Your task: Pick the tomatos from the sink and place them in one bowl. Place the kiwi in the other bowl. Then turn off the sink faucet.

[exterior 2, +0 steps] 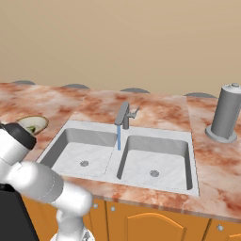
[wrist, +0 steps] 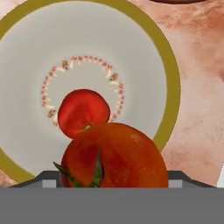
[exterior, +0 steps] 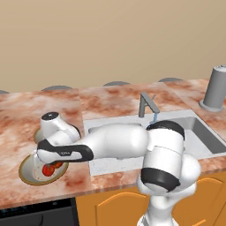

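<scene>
Fingers (wrist: 114,186) pinch a tomato (wrist: 114,157), hovering above the near bowl (wrist: 168,78) on the bench (exterior: 26,119), likely lined up for the drop. Second tomato (wrist: 83,112) sits inside. Kiwi (exterior 2: 31,128) in far bowl (exterior 2: 37,121). Faucet (exterior 2: 123,115) running over sink (exterior 2: 155,155).

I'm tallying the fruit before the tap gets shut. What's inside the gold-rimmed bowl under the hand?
One tomato lies in the bowl. A second tomato, nearer the hand camera, covers part of it and the bowl's near rim; the gripper holds it.
</scene>
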You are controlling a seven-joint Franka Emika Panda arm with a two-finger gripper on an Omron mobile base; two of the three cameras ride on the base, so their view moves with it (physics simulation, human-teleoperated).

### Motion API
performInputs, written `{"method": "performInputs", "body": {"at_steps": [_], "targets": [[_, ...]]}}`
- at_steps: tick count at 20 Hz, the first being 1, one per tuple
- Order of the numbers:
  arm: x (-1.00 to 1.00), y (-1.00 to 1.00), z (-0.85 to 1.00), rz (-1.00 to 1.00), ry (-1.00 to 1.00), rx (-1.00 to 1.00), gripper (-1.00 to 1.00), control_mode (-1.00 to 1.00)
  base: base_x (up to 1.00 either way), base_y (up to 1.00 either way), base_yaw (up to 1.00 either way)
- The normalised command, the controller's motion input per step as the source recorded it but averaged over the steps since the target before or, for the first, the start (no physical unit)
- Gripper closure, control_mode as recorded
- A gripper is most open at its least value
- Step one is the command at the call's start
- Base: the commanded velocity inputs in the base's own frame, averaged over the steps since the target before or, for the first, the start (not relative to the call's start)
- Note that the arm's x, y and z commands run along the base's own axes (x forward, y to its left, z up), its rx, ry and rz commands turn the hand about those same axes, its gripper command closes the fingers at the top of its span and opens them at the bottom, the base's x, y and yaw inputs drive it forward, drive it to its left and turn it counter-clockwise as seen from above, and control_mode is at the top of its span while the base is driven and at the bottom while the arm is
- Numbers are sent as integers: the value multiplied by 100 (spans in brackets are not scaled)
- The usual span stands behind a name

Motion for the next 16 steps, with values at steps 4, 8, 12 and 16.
{"method": "performInputs", "body": {"at_steps": [4, 8, 12, 16], "targets": [[13, 22, -9, -1, 5, -3, 100, -100, 0, 0, 0], [6, 24, 0, -2, 4, -4, 100, -100, 0, 0, 0], [5, 23, -6, -2, 3, -6, 100, -100, 0, 0, 0], [6, 20, -15, -1, 3, -7, 100, -100, 0, 0, 0]]}}
